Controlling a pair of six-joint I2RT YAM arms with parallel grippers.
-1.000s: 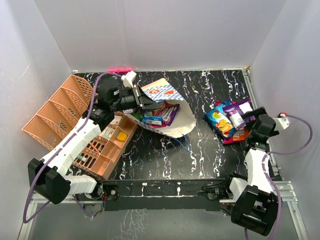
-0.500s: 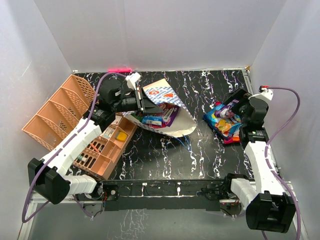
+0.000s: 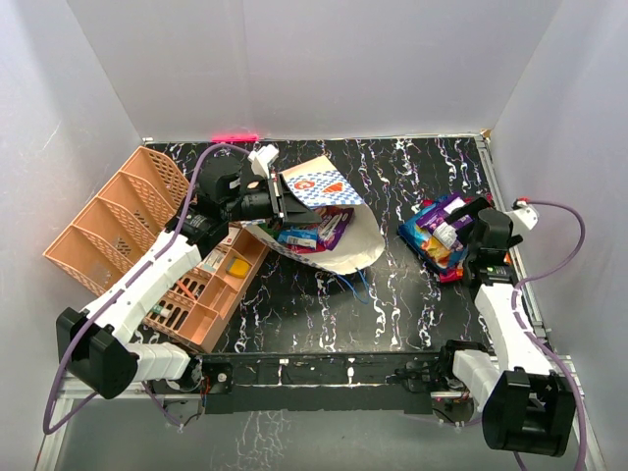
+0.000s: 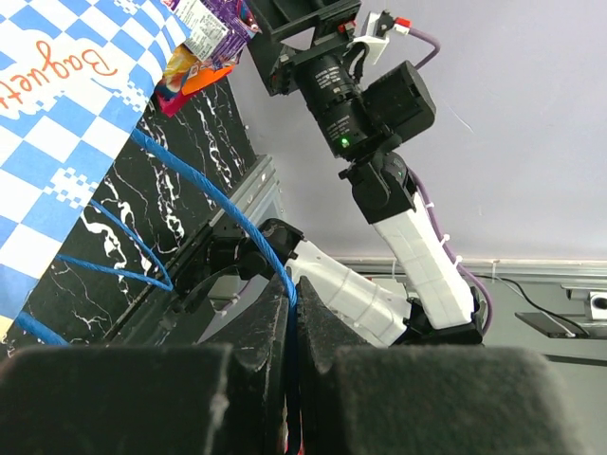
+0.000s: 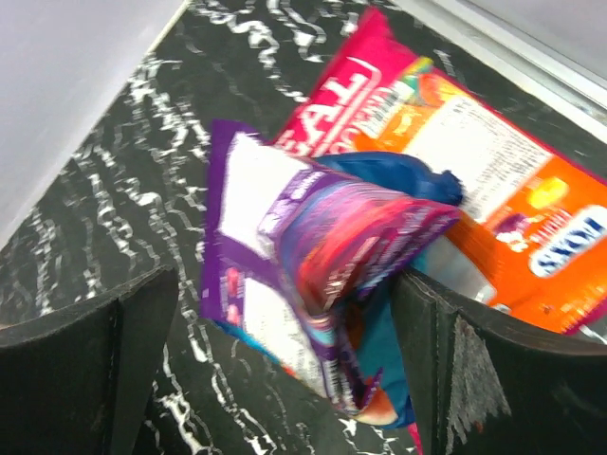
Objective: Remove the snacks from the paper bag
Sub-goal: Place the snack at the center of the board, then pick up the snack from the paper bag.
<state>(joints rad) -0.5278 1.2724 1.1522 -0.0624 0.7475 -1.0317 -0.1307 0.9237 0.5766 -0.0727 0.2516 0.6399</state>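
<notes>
You are working inside pale walls [image 3: 343, 69] on 3 sides, over a black tabletop [image 3: 412, 294] veined in white, with 1 red light [image 3: 234, 136] at its far edge. At your left stand 2 peach latticed baskets [image 3: 118, 216]; the nearer one holds small items and lies just beside the left arm.

The paper bag [image 3: 348, 250] lies tilted at the centre, mouth toward you. Some snacks [image 3: 309, 234] are inside it, too crowded to count. Your left gripper [image 3: 280, 201] is pressed together on the bag's blue cord handle [image 4: 218, 204].

At the right, 4 packets lie piled on the tabletop: 1 magenta packet [image 5: 332, 90], 1 orange packet [image 5: 531, 256], 1 blue packet [image 5: 398, 175] and 1 purple packet [image 5: 322, 237] on top. Your right gripper [image 5: 285, 284] is spread wide, with the purple packet between its fingers.
</notes>
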